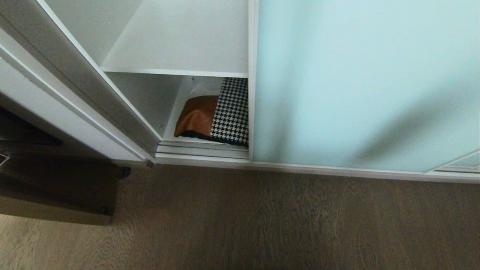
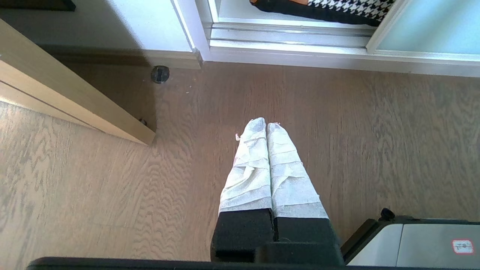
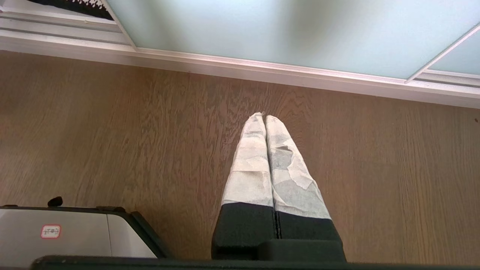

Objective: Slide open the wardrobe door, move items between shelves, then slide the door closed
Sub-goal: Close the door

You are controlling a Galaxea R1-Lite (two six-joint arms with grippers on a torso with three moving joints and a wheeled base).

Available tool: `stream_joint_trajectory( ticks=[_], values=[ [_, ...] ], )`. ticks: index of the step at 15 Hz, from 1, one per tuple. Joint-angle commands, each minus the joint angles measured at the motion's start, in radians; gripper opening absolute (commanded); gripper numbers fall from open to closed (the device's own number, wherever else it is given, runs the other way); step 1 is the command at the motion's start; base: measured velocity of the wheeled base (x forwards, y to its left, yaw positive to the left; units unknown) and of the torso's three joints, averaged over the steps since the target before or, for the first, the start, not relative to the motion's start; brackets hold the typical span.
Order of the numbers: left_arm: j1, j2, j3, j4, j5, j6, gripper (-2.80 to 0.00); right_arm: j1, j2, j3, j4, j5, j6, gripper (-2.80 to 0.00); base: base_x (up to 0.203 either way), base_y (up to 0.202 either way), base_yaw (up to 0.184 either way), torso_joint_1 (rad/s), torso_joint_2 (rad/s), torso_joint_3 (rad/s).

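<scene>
Step in hand: you are parked in front of the wardrobe with the sliding wardrobe door (image 1: 360,82) partly open; by my reading the door-opening is done or nearly so, and the cushion move has not begun
Door: its frosted panel covers the right part of the wardrobe, and its left frame edge stands just over the right side of the cushion
Cushion (image 1: 215,117): it lies on the lower shelf (image 1: 180,123) near the front track, brown patch to the left, houndstooth to the right, its right edge hidden behind the door frame
Upper shelf (image 1: 180,41): you can see nothing lying on the part that shows
Left gripper (image 2: 266,125): fingers pressed together, holding nothing, hanging over the wooden floor (image 1: 240,225) short of the track
Right gripper (image 3: 265,117): fingers likewise together and empty, over the floor in front of the frosted panel
Next move: you will likely need more opening to free the cushion's right edge, then spread one gripper's fingers, reach in low and lift the cushion to the upper shelf
Watch for: the soft cushion may sag or catch on the door frame
</scene>
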Motion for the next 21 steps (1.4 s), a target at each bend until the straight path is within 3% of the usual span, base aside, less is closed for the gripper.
stream_joint_trajectory(
  ticks=[1, 4, 6, 9, 11, 14, 17, 21],
  values=[
    [0.0, 0.002, -0.003, 0.009, 0.002, -0.008, -2.8, 0.001, 0.003, 0.0, 0.0, 0.001, 0.0, -2.8, 0.0, 0.0, 0.0, 0.0, 0.0, 0.0],
    [0.0, 0.015, -0.07, 0.026, -0.003, 0.008, -2.8, 0.001, 0.003, 0.0, 0.0, 0.001, 0.0, -2.8, 0.0, 0.0, 0.0, 0.0, 0.0, 0.0],
    [0.0, 0.112, -0.232, 0.064, -0.037, 0.01, -2.8, 0.001, 0.003, 0.0, -0.002, 0.001, 0.0, -2.8, 0.0, 0.0, 0.0, 0.0, 0.0, 0.0],
    [0.0, 0.403, -0.506, 0.09, -0.118, -0.004, -2.8, 0.001, 0.003, 0.0, 0.0, 0.001, 0.0, -2.8, 0.0, 0.0, 0.0, 0.0, 0.0, 0.0],
    [-0.001, 0.612, -0.715, 0.098, -0.21, -0.026, -2.8, 0.001, 0.003, 0.0, 0.0, 0.001, 0.0, -2.8, 0.0, 0.0, 0.0, 0.0, 0.0, 0.0],
    [-0.02, 0.899, -1.045, 0.124, -0.414, -0.05, -2.8, 0.001, 0.003, 0.0, 0.0, 0.001, 0.0, -2.8, 0.0, 0.0, 0.0, 0.0, 0.0, 0.0],
    [-0.165, 1.149, -1.296, 0.206, -0.516, -0.078, -2.8, 0.001, 0.003, 0.0, 0.0, 0.001, 0.0, -2.8, 0.0, 0.0, 0.0, 0.0, 0.0, 0.0],
    [-0.428, 1.361, -1.382, 0.222, -0.563, -0.133, -2.8, 0.001, 0.003, 0.0, 0.0, 0.001, 0.0, -2.8, 0.0, 0.0, 0.0, 0.0, 0.0, 0.0]
  ],
)
